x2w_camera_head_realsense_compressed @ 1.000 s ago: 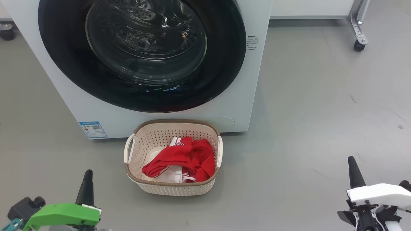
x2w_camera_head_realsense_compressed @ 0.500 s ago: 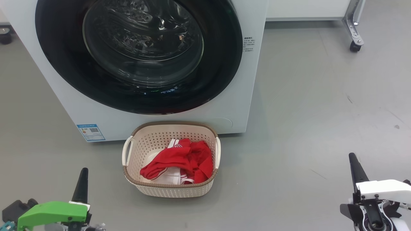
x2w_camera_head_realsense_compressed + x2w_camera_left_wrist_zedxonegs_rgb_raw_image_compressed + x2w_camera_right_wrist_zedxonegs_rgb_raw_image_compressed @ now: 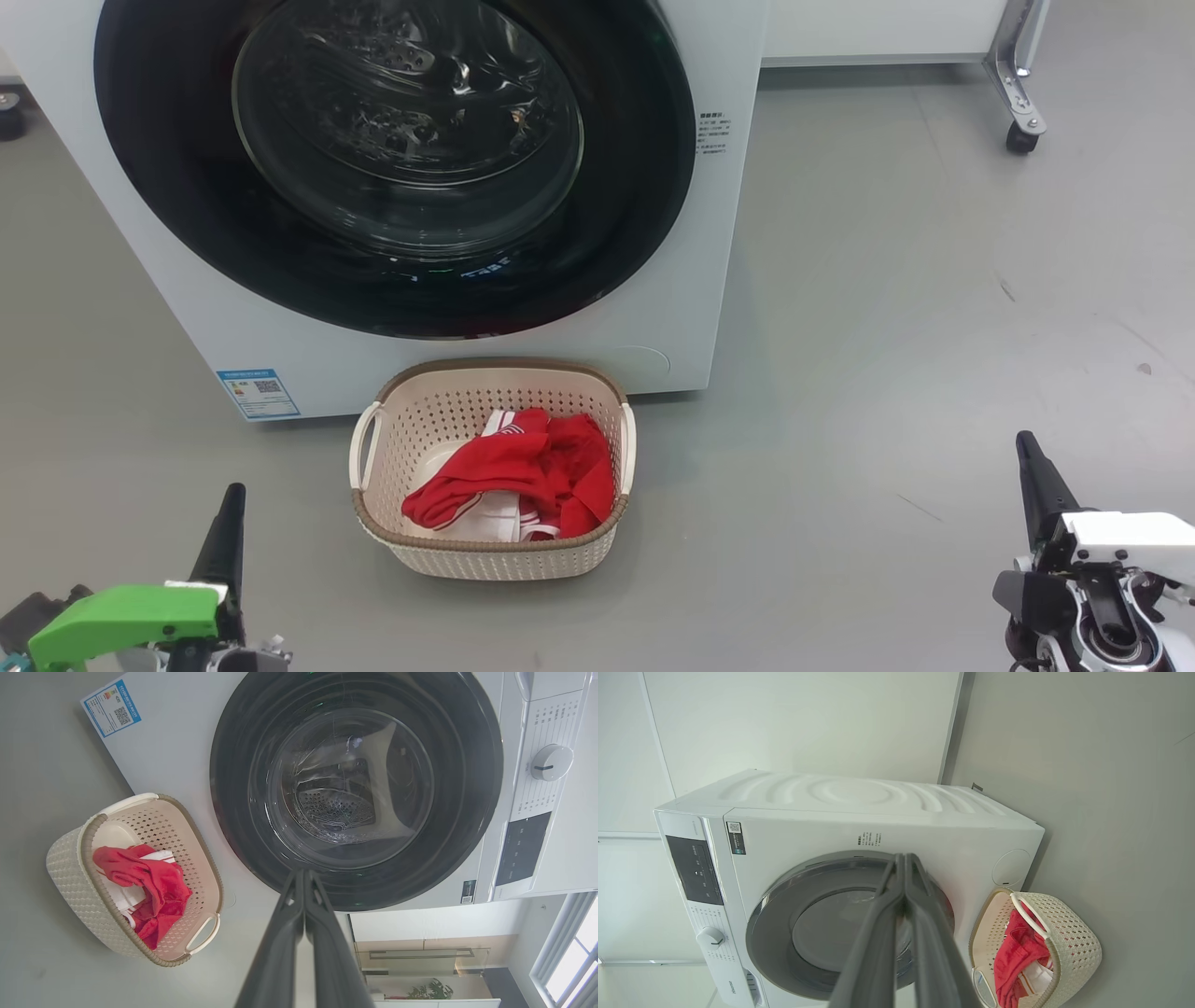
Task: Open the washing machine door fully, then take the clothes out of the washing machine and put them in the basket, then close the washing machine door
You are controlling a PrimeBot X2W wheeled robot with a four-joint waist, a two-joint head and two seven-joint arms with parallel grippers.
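Note:
The white washing machine (image 3: 709, 233) fills the upper left of the head view, its round black-rimmed door (image 3: 644, 187) flush against the front. On the floor just in front stands the cream basket (image 3: 411, 551) with the red clothes (image 3: 523, 467) lying inside. My left gripper (image 3: 229, 504) points up at the lower left, shut and empty, well left of the basket. My right gripper (image 3: 1027, 453) is at the lower right, also shut and empty. In the left wrist view the fingers (image 3: 303, 877) are pressed together before the door (image 3: 233, 788), the basket (image 3: 70, 868) and clothes (image 3: 154, 882) to the left. The right wrist view has the shut fingers (image 3: 903, 863), the machine (image 3: 822, 835), the basket (image 3: 1078, 942) and clothes (image 3: 1017, 952).
Grey floor (image 3: 887, 327) stretches wide to the right of the machine. A metal leg with a caster wheel (image 3: 1019, 138) stands at the far right back. A blue sticker (image 3: 258, 392) marks the machine's lower left corner. The control panel with a white dial (image 3: 551, 763) is seen in the left wrist view.
The whole head view has shifted, so the camera moved. Both grippers sit slightly higher in the picture and stay shut. The basket, clothes and door are unchanged.

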